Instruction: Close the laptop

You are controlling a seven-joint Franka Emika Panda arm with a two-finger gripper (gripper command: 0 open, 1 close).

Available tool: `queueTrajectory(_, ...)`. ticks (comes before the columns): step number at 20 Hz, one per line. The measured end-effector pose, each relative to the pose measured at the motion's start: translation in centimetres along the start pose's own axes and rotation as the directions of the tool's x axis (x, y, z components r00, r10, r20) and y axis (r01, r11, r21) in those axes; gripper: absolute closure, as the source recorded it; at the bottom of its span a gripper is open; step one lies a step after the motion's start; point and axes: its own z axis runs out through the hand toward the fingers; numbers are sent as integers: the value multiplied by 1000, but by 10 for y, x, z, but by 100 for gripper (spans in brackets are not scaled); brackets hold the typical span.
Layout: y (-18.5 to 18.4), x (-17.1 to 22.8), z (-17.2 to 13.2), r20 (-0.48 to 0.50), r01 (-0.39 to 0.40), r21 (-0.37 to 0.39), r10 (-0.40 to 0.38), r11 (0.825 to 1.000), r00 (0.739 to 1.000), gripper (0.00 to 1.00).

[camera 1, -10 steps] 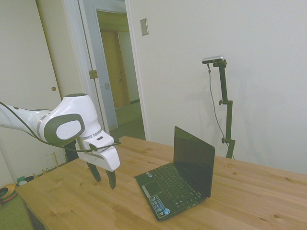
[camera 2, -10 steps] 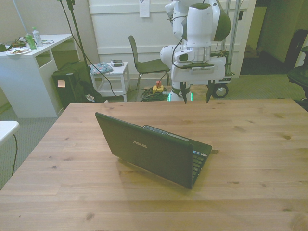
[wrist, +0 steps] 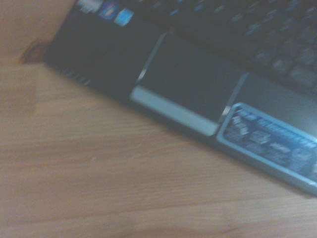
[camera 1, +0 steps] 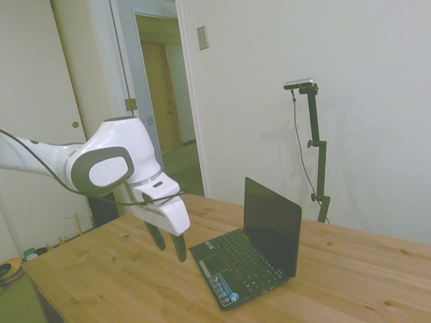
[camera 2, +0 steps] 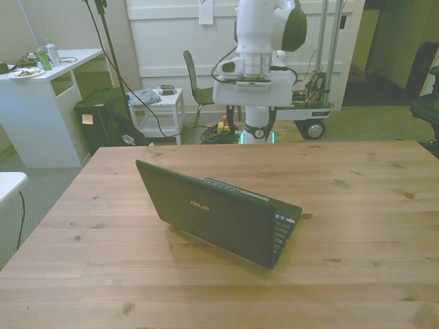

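- The table is a broad wooden top, its near edge running along the bottom of the front view.
- The laptop sits around the middle of the table, open, its lid upright with the lid's back and logo turned toward the near edge.
- In the side view the laptop shows a dark screen standing steeply over a black keyboard, with stickers along the palm rest.
- The wrist view, blurred, shows the laptop's touchpad, a pale button bar and a sticker strip just beside bare wood.
- The end effector hangs above the table just beyond the laptop's palm-rest edge, toward the far edge, apart from it and touching nothing.
- Its two dark fingers point down with a clear gap between them, holding nothing.
- Beyond the far edge stand a chair, a small white side table and a white desk at the front view's left.
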Motion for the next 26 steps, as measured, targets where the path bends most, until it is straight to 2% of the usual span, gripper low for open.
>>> queueTrajectory(6, 29, 85, -67, -73, -124, 31, 126, 992, 989, 0)
queueTrajectory(14, 48, 209, -109, -131, -229, 43, 233, 972, 964, 0)
queueTrajectory(20, 28, 274, -106, -116, -256, 55, 261, 965, 958, 0)
queueTrajectory(26, -22, 311, -80, -119, -229, 33, 231, 973, 966, 0)
